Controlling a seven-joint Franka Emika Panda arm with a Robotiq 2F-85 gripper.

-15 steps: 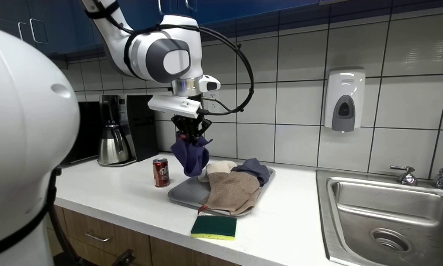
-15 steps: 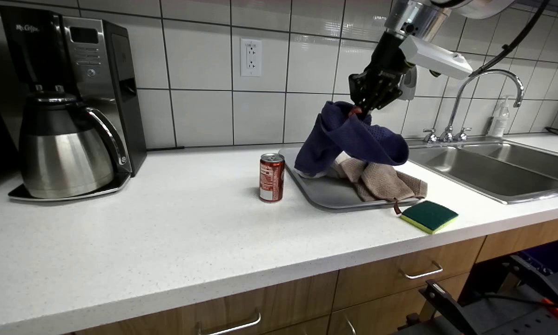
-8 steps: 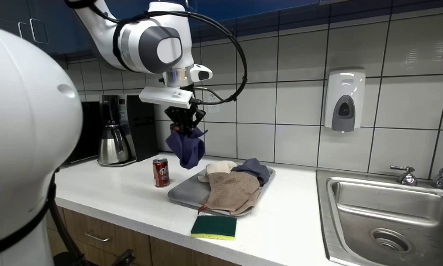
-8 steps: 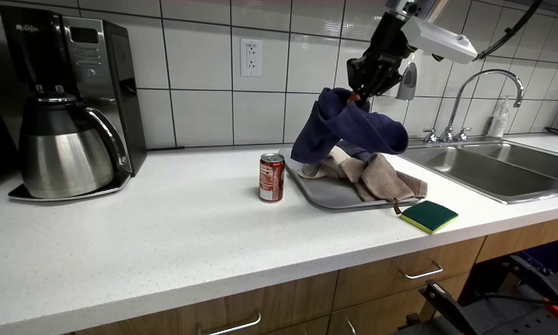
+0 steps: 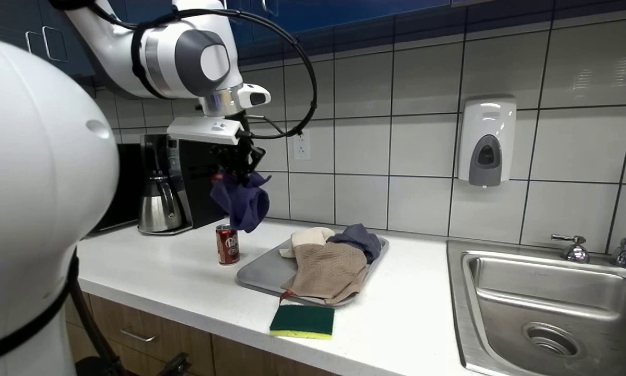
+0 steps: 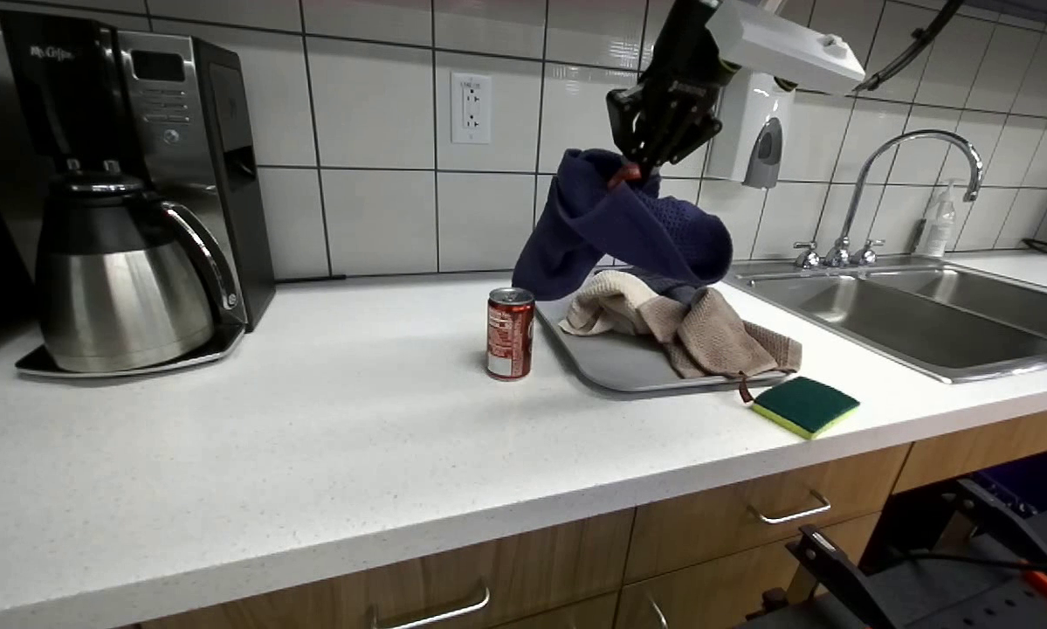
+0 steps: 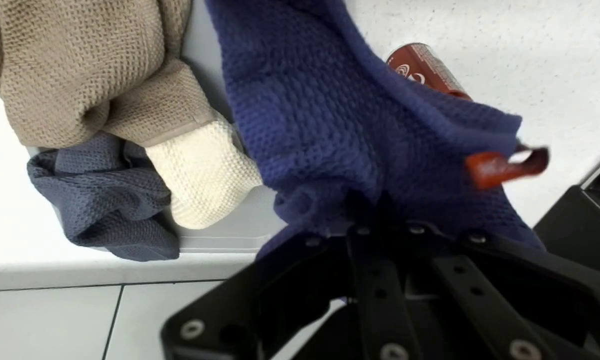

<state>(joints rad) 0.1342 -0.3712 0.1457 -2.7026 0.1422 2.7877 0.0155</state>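
Note:
My gripper (image 5: 239, 177) is shut on a dark blue cloth (image 5: 244, 204), which hangs in folds above the counter. In the wrist view the fingertips pinch the cloth (image 7: 310, 110), and a red loop (image 7: 500, 167) sticks out beside them. The cloth's lower end hangs close above the red soda can (image 6: 510, 336), seemingly without touching it. A grey tray (image 6: 615, 362) lies to the side of the can, bearing a brown cloth (image 5: 326, 271), a cream cloth (image 5: 313, 236) and a slate-blue cloth (image 7: 109, 200). Much of the fingertips is buried in the fabric.
A green and yellow sponge (image 5: 302, 319) lies at the tray's near edge, by the counter's front. The coffee maker (image 6: 213, 175) with its steel carafe (image 6: 126, 288) stands against the tiled wall. A steel sink (image 5: 547, 292) and a wall soap dispenser (image 5: 485, 138) are on the far side.
The gripper has carried the dark blue cloth up and away from the tray's cloths, toward the can and the coffee maker. The can, tray, its cloths and sponge have stayed put.

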